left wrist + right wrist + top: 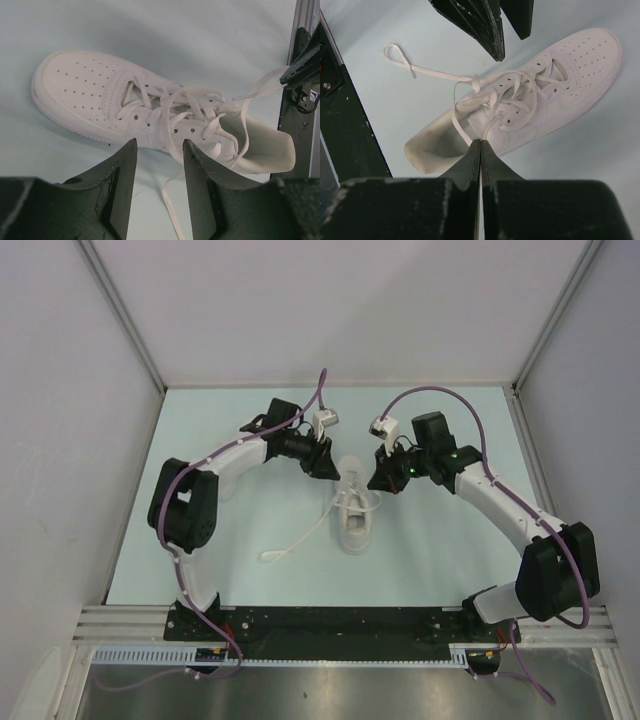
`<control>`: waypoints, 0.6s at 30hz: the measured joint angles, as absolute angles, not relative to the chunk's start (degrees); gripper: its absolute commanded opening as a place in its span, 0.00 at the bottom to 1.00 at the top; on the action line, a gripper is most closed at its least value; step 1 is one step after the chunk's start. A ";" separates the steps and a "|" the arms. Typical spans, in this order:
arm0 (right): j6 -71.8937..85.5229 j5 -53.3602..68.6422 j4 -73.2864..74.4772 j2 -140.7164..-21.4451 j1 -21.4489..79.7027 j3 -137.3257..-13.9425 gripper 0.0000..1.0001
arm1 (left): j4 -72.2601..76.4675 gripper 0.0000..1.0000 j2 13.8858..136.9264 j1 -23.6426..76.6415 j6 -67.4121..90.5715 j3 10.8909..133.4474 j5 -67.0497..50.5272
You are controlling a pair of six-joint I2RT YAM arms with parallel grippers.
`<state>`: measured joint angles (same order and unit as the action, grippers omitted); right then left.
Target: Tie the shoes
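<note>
White shoe (355, 522) lies on the bench (430, 555); right gripper (480, 144) pinches one lace (260, 91) taut, left gripper (160, 143) hovers half-open, empty.

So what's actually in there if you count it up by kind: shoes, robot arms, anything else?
White shoes: 2
Loose lace ends: 2, one trailing free, one pinched in the right gripper
Robot arms: 2, left arm and right arm
Total: 6
</note>
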<state>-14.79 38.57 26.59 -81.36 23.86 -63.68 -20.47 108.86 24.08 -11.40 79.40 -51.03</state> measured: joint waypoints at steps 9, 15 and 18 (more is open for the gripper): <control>-15.90 39.68 27.64 -82.04 23.86 -64.27 0.00 | -20.21 0.45 112.22 25.28 -10.94 79.42 -51.92; -17.19 40.21 28.58 -82.30 23.88 -64.34 0.00 | -20.32 0.24 113.36 25.41 -10.68 79.64 -52.75; -17.67 40.21 28.64 -82.74 23.88 -64.34 0.00 | -20.21 0.06 113.38 25.41 -10.33 80.05 -53.23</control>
<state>-17.67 40.21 28.64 -82.74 23.88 -64.34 -20.21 113.38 25.41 -10.33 80.05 -53.23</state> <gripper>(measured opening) 0.009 0.230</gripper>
